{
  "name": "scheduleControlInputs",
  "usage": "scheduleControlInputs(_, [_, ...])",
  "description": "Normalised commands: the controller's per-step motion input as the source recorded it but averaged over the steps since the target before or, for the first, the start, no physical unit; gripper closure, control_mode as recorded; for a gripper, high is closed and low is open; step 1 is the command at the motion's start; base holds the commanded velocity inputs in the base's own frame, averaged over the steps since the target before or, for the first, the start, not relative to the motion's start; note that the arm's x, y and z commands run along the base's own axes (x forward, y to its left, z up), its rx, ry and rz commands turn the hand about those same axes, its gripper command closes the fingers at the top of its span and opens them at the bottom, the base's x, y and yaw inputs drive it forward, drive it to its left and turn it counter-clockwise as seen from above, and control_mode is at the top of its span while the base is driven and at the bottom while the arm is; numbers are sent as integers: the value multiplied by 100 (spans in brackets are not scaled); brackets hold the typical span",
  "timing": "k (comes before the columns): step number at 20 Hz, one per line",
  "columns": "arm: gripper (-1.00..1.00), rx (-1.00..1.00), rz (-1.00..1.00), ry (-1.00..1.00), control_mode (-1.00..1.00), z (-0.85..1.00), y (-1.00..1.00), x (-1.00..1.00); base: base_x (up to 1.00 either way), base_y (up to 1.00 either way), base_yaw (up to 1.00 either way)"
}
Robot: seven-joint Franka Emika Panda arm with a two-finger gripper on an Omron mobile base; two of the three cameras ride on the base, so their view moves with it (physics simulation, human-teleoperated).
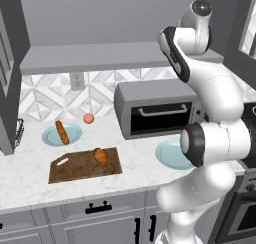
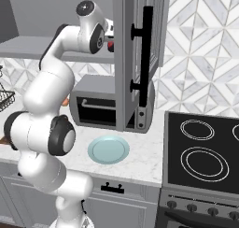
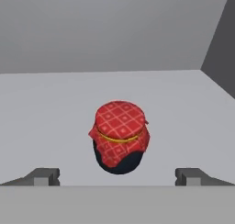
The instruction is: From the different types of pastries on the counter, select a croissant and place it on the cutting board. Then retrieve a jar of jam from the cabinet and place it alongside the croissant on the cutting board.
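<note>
A jam jar (image 3: 120, 136) with a red checked cloth lid and dark body stands on the grey cabinet shelf (image 3: 55, 108). My gripper (image 3: 117, 177) is open just in front of it, one fingertip on either side and the jar apart from both. A small red patch of the jar (image 2: 110, 46) peeks out beside the cabinet door where the arm reaches in. The croissant (image 1: 101, 157) lies on the wooden cutting board (image 1: 75, 170) on the counter, toward the board's right half.
The open cabinet door (image 2: 140, 59) hangs right of the arm. Below are a toaster oven and an empty teal plate (image 2: 108, 150). A baguette (image 1: 62, 132) lies on another teal plate, a round orange pastry (image 1: 88, 118) behind. A stove (image 2: 205, 152) is right.
</note>
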Motion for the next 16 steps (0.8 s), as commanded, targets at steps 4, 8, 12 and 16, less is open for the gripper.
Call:
scheduleControlInputs(4, [-100, 0, 0, 0, -100, -3, 0, 21, 0, 0, 0])
scheduleControlInputs(8, [-100, 1, 0, 0, -100, 0, 0, 23, 0, 0, 0])
scheduleControlInputs(12, [-100, 2, 0, 0, -100, -1, 0, 19, 0, 0, 0])
scheduleControlInputs(16, [-100, 3, 0, 0, -100, -1, -10, 11, 0, 0, 0])
